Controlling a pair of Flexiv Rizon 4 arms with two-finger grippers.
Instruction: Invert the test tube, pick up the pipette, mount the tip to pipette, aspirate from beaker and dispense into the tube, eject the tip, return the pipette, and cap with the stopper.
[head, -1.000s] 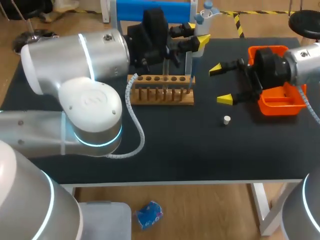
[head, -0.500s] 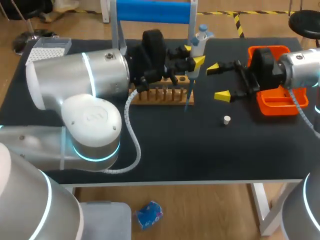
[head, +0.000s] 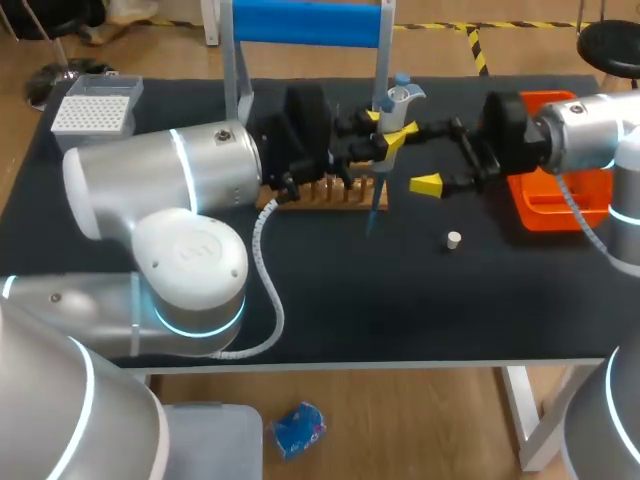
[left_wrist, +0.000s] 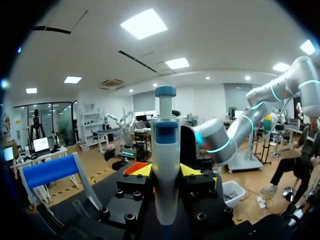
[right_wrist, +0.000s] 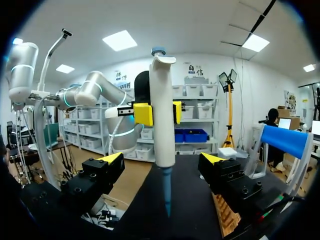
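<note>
1. A white box with a grid of small holes in its top (head: 96, 101) sits at the far left corner of the black table (head: 400, 300).
2. The silver left arm (head: 165, 180) comes in from the left and reaches across to the middle of the table.
3. A stand with metal legs and a blue bar across its top (head: 305, 20) rises at the back edge, behind the arm's wrist.
4. A light wooden rack with a row of round holes (head: 330, 192) lies under the left arm's wrist, partly hidden by it.
5. The left gripper (head: 383, 128) pinches a white pipette with a blue plunger cap (head: 396, 98) by its body, one yellow tip on each side, and holds it upright.
6. A translucent blue tip (head: 376, 205) is mounted on the pipette; its end hangs just beside the rack's right end.
7. The right gripper (right_wrist: 162, 158) faces the pipette with its jaws spread wide. The pipette stands between the fingers, touching neither.
8. A small white stopper (head: 454, 239) rests on the table, near and in front of the right gripper.
9. An orange plastic tray (head: 560, 205) sits at the right, under the right arm's wrist.
</note>
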